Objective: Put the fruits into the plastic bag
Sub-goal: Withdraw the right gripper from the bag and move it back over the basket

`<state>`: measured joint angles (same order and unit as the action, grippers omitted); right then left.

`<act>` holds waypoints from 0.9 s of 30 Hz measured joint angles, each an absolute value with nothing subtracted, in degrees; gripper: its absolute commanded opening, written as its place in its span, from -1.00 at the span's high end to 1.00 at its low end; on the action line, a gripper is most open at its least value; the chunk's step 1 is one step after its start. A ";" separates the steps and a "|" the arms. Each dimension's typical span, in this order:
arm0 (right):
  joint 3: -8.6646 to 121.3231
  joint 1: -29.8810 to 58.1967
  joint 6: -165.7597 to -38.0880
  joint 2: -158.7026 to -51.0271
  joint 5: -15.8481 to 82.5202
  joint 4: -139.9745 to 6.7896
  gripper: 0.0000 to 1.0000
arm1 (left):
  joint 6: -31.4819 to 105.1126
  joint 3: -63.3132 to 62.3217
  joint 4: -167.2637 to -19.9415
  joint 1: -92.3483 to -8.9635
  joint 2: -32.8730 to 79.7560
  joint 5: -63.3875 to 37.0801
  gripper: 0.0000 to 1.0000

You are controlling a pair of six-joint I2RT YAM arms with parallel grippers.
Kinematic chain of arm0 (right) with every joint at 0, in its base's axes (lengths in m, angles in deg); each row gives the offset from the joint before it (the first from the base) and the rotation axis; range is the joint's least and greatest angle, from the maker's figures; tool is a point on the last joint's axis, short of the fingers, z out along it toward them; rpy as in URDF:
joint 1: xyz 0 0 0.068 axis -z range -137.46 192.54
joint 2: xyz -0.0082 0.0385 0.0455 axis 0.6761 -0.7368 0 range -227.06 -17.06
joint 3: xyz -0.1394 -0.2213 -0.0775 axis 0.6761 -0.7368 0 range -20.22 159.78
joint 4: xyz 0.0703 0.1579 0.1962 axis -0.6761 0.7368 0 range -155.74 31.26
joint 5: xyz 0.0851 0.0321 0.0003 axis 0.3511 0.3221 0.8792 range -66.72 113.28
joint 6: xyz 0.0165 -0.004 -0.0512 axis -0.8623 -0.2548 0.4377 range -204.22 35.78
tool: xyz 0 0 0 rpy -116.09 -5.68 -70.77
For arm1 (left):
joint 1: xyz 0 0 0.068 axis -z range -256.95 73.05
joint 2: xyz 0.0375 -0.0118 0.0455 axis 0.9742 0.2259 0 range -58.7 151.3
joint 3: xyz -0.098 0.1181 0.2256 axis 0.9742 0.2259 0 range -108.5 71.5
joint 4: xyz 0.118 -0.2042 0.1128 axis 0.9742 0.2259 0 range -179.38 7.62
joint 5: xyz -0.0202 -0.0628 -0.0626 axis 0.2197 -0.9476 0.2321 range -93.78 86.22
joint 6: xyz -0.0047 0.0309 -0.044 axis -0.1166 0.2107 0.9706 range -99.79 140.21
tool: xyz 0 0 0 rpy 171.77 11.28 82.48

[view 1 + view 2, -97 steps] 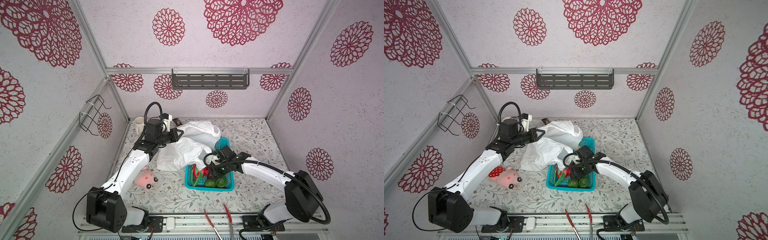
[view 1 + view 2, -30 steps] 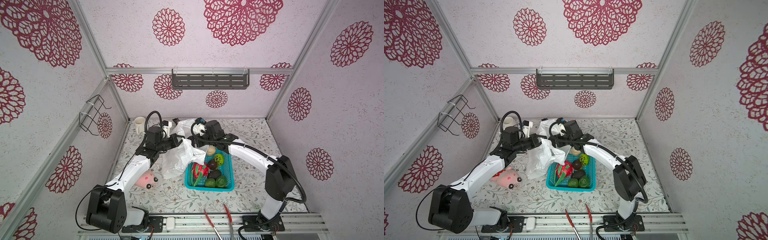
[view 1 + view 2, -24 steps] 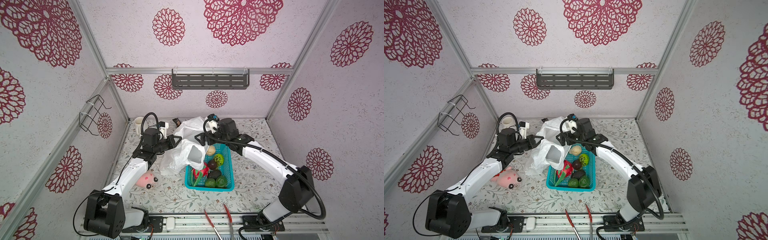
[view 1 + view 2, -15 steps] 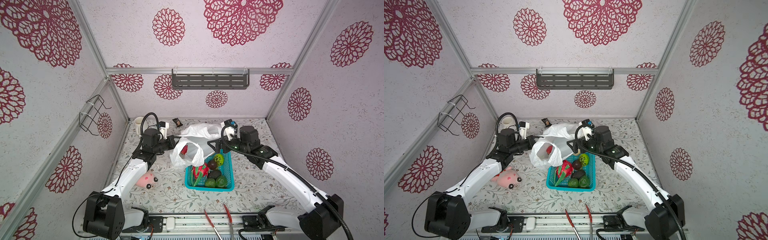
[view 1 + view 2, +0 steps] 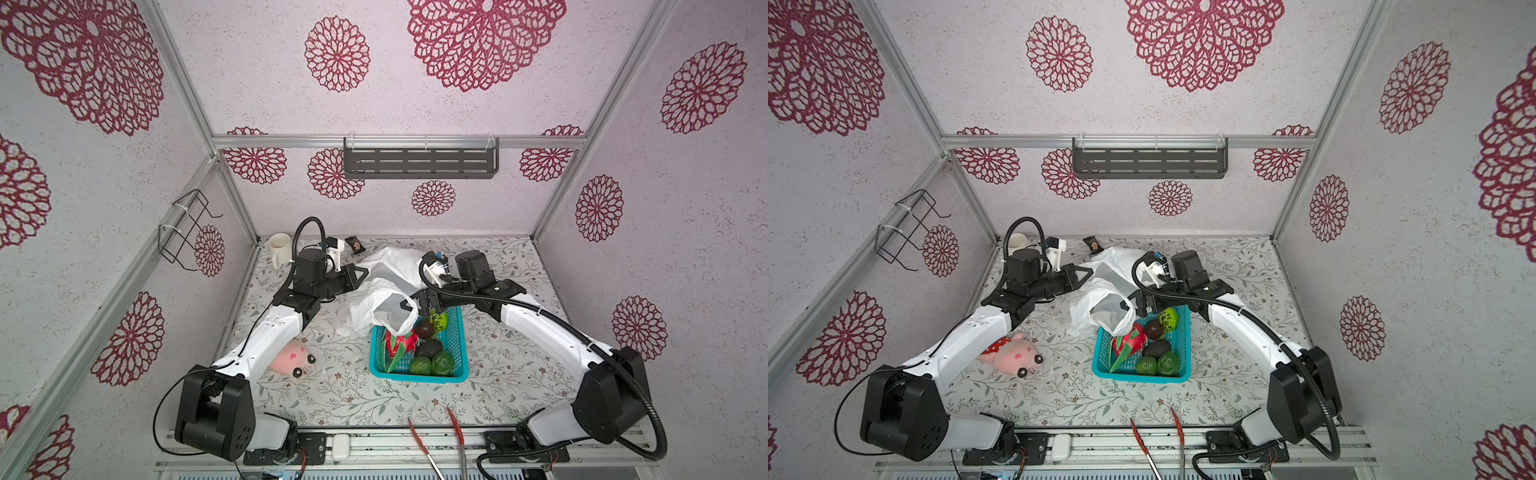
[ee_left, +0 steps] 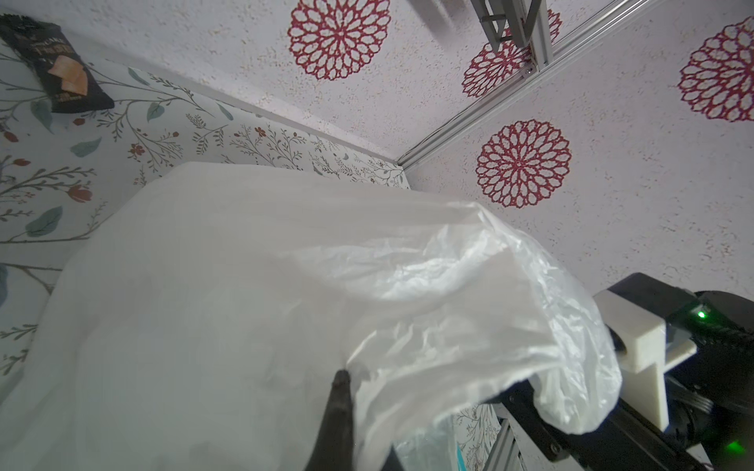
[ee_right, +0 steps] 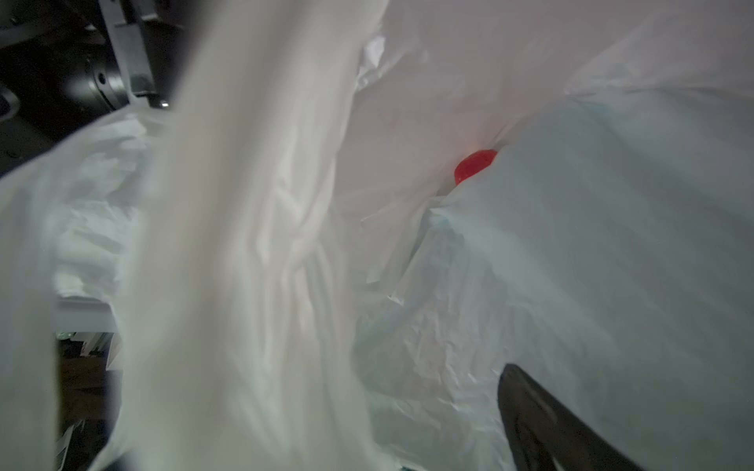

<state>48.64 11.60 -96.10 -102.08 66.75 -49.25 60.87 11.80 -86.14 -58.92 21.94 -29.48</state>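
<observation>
The white plastic bag point(image 5: 384, 293) point(image 5: 1100, 299) lies crumpled at mid-table, its mouth open toward the teal basket point(image 5: 417, 377). My left gripper point(image 5: 357, 276) point(image 5: 1086, 274) is shut on the bag's far edge; in the left wrist view one dark finger point(image 6: 338, 412) presses the film. My right gripper point(image 5: 419, 303) point(image 5: 1138, 305) stands open at the bag's mouth, one finger point(image 7: 530, 407) inside the bag. A small red thing point(image 7: 475, 165) shows between folds. In the basket lie fruits: dragon fruit point(image 5: 399, 340), kiwi half point(image 5: 438, 320), dark round fruit point(image 5: 424, 328), avocado point(image 5: 430, 348) and two green ones point(image 5: 419, 366).
A pink plush toy point(image 5: 293, 360) lies by the left arm. A white mug point(image 5: 279, 246) and a dark snack packet point(image 5: 354, 244) sit near the back wall. Red-handled tongs point(image 5: 436, 444) rest at the front rail. A grey shelf point(image 5: 419, 162) hangs on the back wall.
My right gripper has risen from in the basket to the bag's mouth. The mouth has dropped toward the basket's far corner. My left gripper has kept its hold.
</observation>
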 measured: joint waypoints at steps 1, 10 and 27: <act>49.18 11.27 -96.37 -102.60 67.82 -49.71 -0.93 | 61.16 10.69 -85.07 -58.20 22.25 -27.81 1.00; 51.02 10.90 -95.75 -101.57 72.60 -47.13 -0.94 | 67.26 6.25 -78.60 -56.63 26.57 -16.01 1.00; 41.75 24.65 -100.39 -88.72 72.49 -44.49 -0.93 | 71.12 6.25 -77.74 -56.74 27.03 -13.69 1.00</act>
<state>41.75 24.65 -100.39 -88.72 72.49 -44.49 71.12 6.25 -77.74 -56.74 27.03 -13.69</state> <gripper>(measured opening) 0.966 0.043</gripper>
